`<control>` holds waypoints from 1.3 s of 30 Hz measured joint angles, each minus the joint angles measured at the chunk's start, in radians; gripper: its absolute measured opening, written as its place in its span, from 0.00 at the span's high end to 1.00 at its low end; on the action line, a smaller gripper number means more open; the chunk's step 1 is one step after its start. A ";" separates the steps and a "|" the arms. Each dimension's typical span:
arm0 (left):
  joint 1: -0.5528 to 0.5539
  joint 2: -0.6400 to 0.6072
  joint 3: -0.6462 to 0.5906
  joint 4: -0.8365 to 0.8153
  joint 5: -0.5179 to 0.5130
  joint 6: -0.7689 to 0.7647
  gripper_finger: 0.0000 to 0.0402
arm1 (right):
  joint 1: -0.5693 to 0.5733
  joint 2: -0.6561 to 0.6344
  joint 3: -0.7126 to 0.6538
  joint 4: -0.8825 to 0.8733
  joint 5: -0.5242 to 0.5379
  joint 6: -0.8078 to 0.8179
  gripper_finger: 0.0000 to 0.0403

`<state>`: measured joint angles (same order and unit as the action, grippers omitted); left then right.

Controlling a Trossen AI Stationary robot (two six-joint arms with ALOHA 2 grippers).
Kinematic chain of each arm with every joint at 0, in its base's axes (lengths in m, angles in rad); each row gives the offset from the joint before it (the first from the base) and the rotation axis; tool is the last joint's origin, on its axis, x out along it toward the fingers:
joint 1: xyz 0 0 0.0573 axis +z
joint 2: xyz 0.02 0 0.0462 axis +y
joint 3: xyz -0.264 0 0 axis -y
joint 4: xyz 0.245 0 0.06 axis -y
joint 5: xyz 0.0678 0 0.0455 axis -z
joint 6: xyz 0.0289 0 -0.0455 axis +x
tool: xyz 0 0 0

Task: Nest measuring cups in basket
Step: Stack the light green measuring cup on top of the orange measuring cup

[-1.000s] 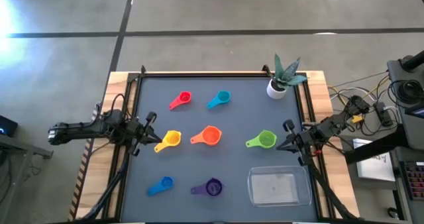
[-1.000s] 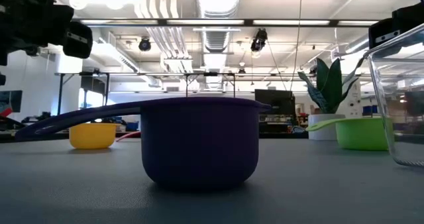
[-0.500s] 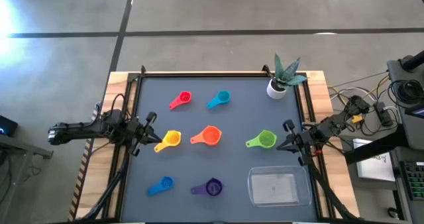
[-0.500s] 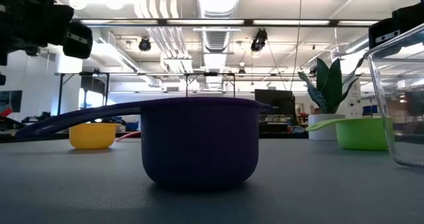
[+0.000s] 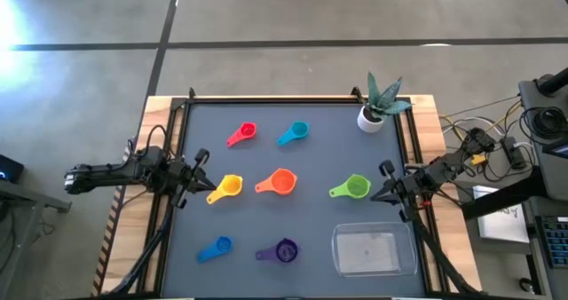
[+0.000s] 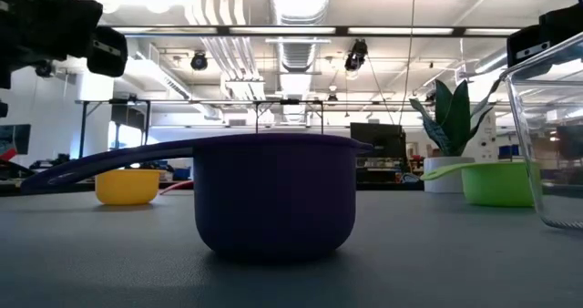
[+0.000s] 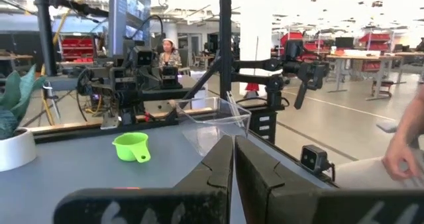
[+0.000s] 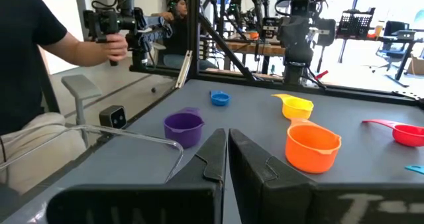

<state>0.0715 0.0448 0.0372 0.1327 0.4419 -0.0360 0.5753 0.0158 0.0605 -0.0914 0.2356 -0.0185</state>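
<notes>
Round plastic measuring cups (image 5: 282,182) dot matte table (image 5: 311,153) beside clear rounded basket (image 5: 374,250).

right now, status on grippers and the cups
Left gripper shut, empty, beside yellow cup. Right gripper shut, empty, beside green cup. Basket empty, no cups nested. Nothing blocking.

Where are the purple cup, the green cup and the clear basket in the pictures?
purple cup (image 5: 286,250): high view, on the round bowl.
green cup (image 5: 357,187): high view, on the round bowl.
clear basket (image 5: 374,251): high view, on the bare floor of the tray.
</notes>
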 joint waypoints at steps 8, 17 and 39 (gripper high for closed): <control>0.000 0.055 0.064 0.088 -0.138 -0.055 1.00 | 0.000 0.000 0.000 0.000 0.000 0.000 0.98; 0.000 0.402 0.389 -0.148 -0.308 0.042 1.00 | 0.000 0.000 0.000 0.000 0.000 0.000 0.98; 0.000 1.304 0.958 -0.218 -0.381 0.080 0.50 | 0.000 0.000 0.000 0.000 0.000 0.000 0.98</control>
<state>0.0719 1.3484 0.9948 -0.0851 0.0608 0.0439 0.5755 0.0157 0.0607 -0.0914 0.2356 -0.0185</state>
